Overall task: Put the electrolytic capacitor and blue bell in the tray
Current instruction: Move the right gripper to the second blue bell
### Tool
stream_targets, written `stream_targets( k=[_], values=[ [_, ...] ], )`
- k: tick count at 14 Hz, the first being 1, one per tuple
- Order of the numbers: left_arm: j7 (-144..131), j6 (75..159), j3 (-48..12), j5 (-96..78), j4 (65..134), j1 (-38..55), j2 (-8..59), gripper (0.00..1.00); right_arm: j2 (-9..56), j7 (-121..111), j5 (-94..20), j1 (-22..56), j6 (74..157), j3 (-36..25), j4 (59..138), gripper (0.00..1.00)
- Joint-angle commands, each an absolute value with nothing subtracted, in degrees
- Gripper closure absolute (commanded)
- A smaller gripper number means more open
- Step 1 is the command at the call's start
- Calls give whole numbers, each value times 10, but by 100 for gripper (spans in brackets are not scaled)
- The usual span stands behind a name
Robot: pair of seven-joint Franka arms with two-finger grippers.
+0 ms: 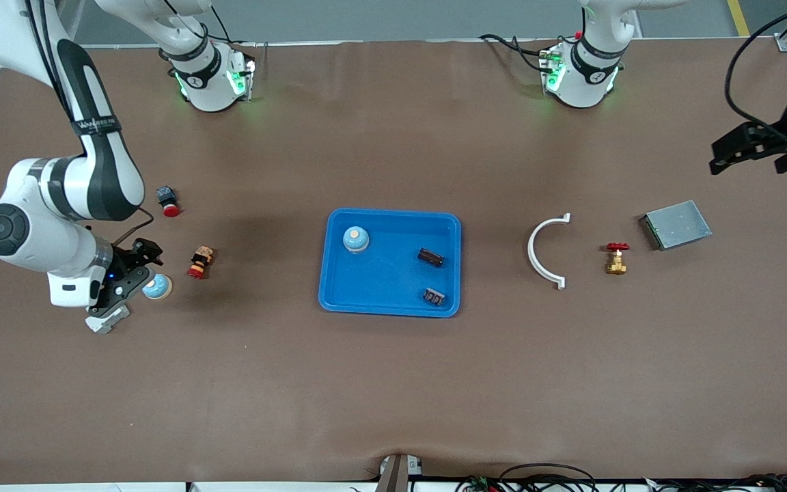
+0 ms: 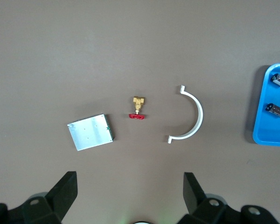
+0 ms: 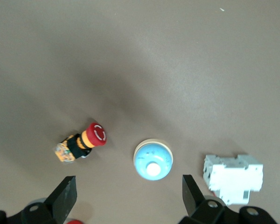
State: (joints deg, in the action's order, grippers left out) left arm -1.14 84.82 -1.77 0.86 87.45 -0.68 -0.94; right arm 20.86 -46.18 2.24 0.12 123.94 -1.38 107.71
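I have the tray near the middle of the worktop. One blue bell already sits in it, in the corner toward the right arm's end and away from the front camera. Two dark capacitors are in it too: one beside the rim toward the left arm's end, the other nearer the front camera in the corner.

My right end effector hangs over a second blue bell on the worktop at the right arm's end, its fingers spread wide and holding nothing. Beside that bell I see a white breaker, a red-capped push button and, farther from the camera, another red button.

My left end effector waits in the air above the left arm's end, fingers apart and empty. Below it lie a grey metal box, a brass valve with a red handwheel, and a white half-ring clamp, which is closest to the tray.
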Motion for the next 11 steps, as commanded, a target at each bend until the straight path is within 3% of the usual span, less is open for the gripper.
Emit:
stream_targets(
  k=[1,11],
  values=[
    [7,851,-19,-1,894,-6,-33,0,226,-511,31,-19,1253,-3,1075,0],
    [4,865,-23,4,899,-22,-37,0,258,-552,42,-26,1297,-3,1109,0]
  ],
)
